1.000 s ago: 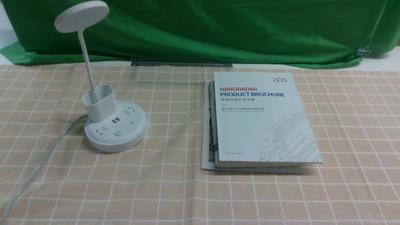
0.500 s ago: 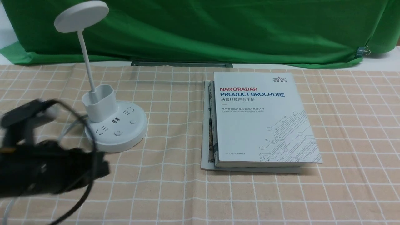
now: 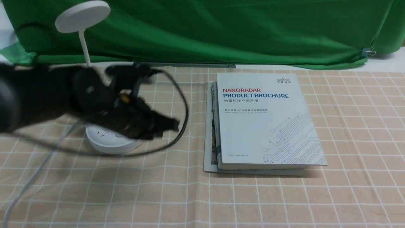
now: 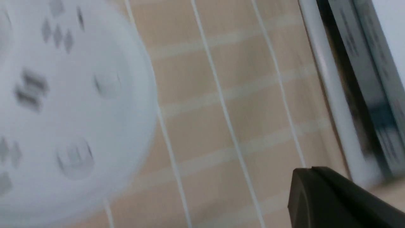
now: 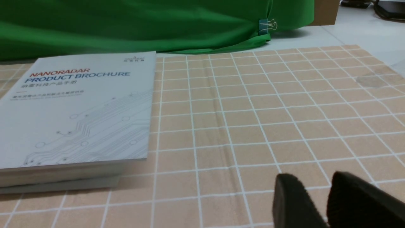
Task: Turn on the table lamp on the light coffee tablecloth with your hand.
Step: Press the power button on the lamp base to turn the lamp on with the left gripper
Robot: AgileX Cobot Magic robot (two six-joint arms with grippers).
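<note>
The white table lamp stands at the left on the light coffee tablecloth [image 3: 284, 196]. Its disc head [image 3: 82, 15] and the front of its round base [image 3: 107, 144] show. The cup holder and most of the base top are hidden behind my blurred black left arm. My left gripper [image 3: 172, 124] hangs just right of the base with its fingers together, holding nothing. The left wrist view shows the base [image 4: 72, 110] with its sockets and round buttons, and the closed gripper [image 4: 300, 172] over bare cloth beside it. My right gripper [image 5: 313, 180] shows only in the right wrist view, slightly open and empty above the cloth.
A stack of books topped by a "NANORADAR PRODUCT BROCHURE" [image 3: 265, 120] lies right of the lamp; it also shows in the right wrist view [image 5: 79, 107]. The lamp's grey cord [image 3: 28, 186] runs to the front left. A green draped cloth [image 3: 221, 28] closes the back.
My left arm came in from the lower left and swept down and right. It now covers the lamp's holder and base top, with the gripper just right of the base.
</note>
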